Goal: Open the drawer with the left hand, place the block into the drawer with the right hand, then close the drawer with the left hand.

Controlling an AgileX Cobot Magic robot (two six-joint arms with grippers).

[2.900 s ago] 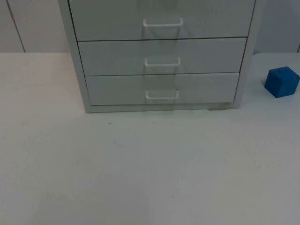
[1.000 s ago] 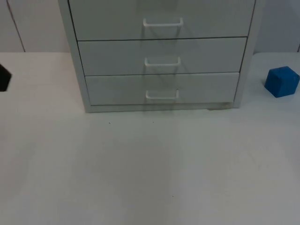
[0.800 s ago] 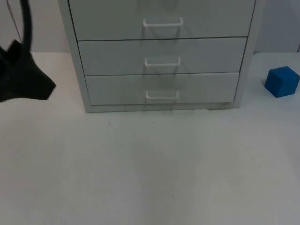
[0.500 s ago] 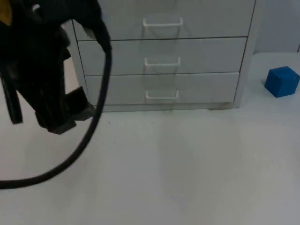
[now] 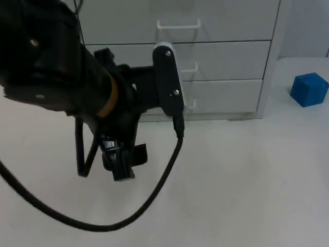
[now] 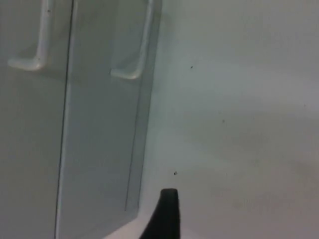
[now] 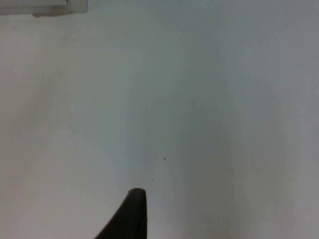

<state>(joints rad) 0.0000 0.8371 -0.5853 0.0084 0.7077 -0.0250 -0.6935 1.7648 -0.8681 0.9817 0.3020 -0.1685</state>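
Observation:
A grey cabinet (image 5: 226,62) with three shut drawers stands at the back of the table, each drawer with a white handle. The top handle (image 5: 178,24) is in plain sight; my left arm covers most of the two lower ones. The blue block (image 5: 309,89) rests on the table to the right of the cabinet. My left gripper (image 5: 122,162) hangs over the table in front of the cabinet's left half. Its wrist view looks along the drawer fronts (image 6: 99,124) and two handles (image 6: 134,59). My right gripper (image 7: 132,214) waits over bare table near the cabinet's base (image 7: 40,6).
The white table (image 5: 247,180) stretches open in front of the cabinet and to its right. The left arm's black body (image 5: 61,67) covers the cabinet's left side in the top view.
The left arm swept in from the left edge and now reaches across the cabinet's left half, its gripper lower and further right. Block and drawers have not moved.

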